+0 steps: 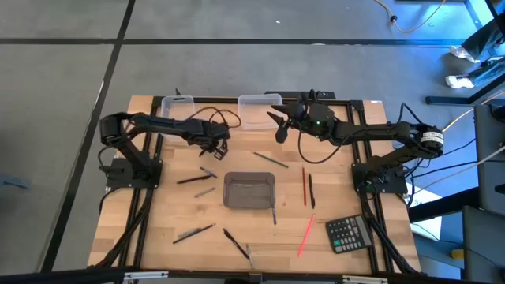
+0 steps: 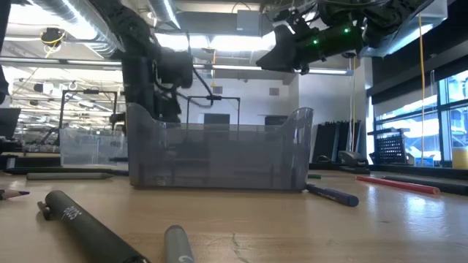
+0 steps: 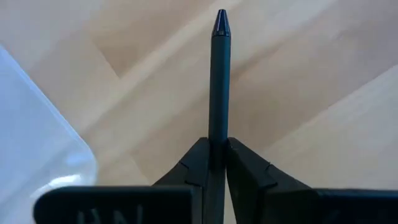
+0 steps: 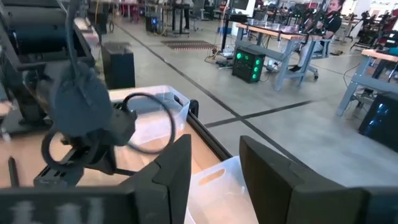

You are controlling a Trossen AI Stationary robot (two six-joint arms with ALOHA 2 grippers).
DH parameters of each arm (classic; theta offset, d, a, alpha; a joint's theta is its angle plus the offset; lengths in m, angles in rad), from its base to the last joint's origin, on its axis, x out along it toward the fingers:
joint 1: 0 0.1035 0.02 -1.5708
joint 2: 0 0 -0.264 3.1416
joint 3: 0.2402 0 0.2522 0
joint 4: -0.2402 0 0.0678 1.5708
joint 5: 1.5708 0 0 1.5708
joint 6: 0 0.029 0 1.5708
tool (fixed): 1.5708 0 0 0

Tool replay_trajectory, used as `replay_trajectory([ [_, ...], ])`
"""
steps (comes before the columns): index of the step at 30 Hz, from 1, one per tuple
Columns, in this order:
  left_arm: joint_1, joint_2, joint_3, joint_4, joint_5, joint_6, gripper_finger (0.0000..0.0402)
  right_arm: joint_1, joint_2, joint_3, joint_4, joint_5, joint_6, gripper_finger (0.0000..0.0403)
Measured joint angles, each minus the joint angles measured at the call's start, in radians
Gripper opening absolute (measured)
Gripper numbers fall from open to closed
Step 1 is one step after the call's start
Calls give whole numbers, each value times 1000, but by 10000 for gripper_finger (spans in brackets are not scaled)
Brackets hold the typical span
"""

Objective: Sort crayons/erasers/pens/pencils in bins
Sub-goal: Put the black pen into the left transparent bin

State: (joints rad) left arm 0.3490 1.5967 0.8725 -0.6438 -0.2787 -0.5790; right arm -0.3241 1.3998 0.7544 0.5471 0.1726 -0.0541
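My left gripper (image 1: 215, 142) is shut on a dark grey pen (image 3: 219, 81) over the wood, next to the left clear bin (image 1: 177, 106), whose corner shows in the left wrist view (image 3: 37, 149). My right gripper (image 1: 278, 126) is open and empty above the near edge of the right clear bin (image 1: 260, 109); its fingers stand apart over that bin (image 4: 217, 180). The smoky grey bin (image 1: 249, 189) stands mid-table. Several sticks lie flat on the wood: a red one (image 1: 304, 185), a pink one (image 1: 306, 235), a black one (image 1: 193, 180) and a grey one (image 1: 272, 160). My left gripper pinches the pen's shaft (image 3: 218, 134) between its two fingers. The pen lies along the fingers, and its pointed tip (image 3: 221, 22) sticks out well past the fingertips, over bare wood. The pen's back end is out of view below the left wrist picture's bottom edge.
A black calculator (image 1: 348, 233) lies at the near right. In the low view, two thick dark pens (image 2: 88, 226) lie close in front of the smoky bin (image 2: 219, 150), and a bluish pen (image 2: 333, 193) and a red stick (image 2: 398, 183) lie to its right.
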Motion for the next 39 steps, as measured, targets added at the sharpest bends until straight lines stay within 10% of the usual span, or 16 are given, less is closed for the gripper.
replay_trajectory([
  [16,274,-369,69,-157,-254,144,36,0,0,0,33,-8,23,141],
  [39,531,-371,-235,88,-113,2,35,0,0,0,42,-8,27,141],
])
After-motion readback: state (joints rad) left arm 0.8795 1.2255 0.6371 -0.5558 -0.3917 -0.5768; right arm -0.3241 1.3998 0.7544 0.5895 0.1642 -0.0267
